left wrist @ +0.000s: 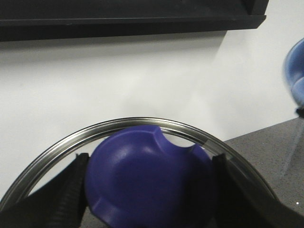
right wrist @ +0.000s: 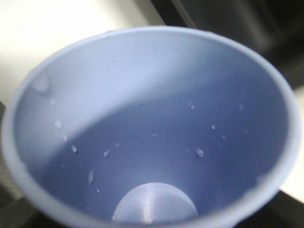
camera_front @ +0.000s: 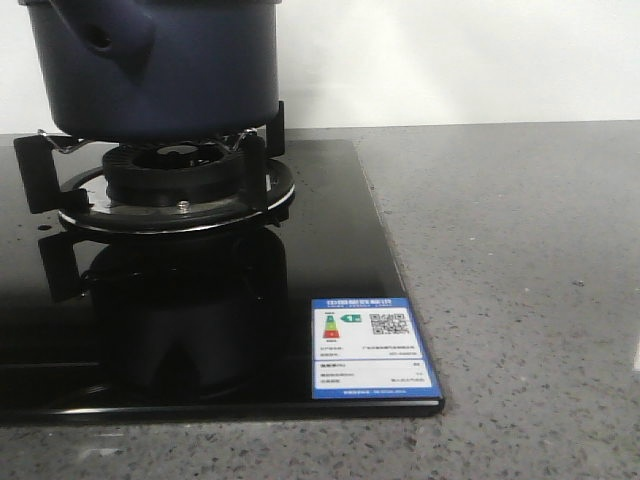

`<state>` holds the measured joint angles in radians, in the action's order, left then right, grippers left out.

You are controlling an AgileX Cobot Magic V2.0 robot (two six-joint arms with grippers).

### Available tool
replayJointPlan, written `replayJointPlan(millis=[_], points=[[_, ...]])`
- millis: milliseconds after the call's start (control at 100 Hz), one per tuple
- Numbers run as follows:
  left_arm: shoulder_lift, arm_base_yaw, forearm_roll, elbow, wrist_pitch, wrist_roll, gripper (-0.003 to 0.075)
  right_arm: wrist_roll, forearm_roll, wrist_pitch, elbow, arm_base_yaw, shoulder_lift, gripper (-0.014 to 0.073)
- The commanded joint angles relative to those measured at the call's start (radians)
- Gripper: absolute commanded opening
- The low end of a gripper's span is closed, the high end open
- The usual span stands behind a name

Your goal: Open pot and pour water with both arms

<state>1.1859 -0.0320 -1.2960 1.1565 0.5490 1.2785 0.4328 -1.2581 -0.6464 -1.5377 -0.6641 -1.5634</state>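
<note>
The dark navy pot (camera_front: 170, 70) stands on the gas burner (camera_front: 180, 175) at the far left of the front view, its stubby side handle (camera_front: 110, 40) facing forward-left; its top is cut off by the frame. No arm shows in that view. In the left wrist view my left gripper (left wrist: 149, 190) is shut on the blue knob (left wrist: 147, 175) of a glass lid with a metal rim (left wrist: 142, 121), held up in front of the white wall. The light blue cup (right wrist: 152, 118) fills the right wrist view, holding only droplets. It hides my right fingers.
A black glass hob (camera_front: 330, 250) with a blue and white energy label (camera_front: 370, 348) lies on the grey speckled counter (camera_front: 520, 300). The cup also shows blurred in the left wrist view (left wrist: 294, 71). A dark shelf (left wrist: 133, 21) runs along the wall.
</note>
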Motion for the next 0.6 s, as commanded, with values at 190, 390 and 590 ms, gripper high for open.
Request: replayJointPlan(millis=[190, 390, 590], points=[[-0.03, -0.004, -0.076, 0.037, -0.005, -0.001, 0.036, 0.158, 0.381, 0.241, 0.197, 0.299, 0.295, 0.0392], [-0.03, -0.004, -0.088, 0.037, 0.011, -0.001, 0.036, 0.28, 0.381, 0.511, 0.526, 0.51, 0.476, 0.0392], [-0.03, -0.004, -0.09, 0.037, 0.021, -0.001, 0.036, 0.312, 0.383, 0.762, 0.774, 0.641, 0.534, 0.0392]])
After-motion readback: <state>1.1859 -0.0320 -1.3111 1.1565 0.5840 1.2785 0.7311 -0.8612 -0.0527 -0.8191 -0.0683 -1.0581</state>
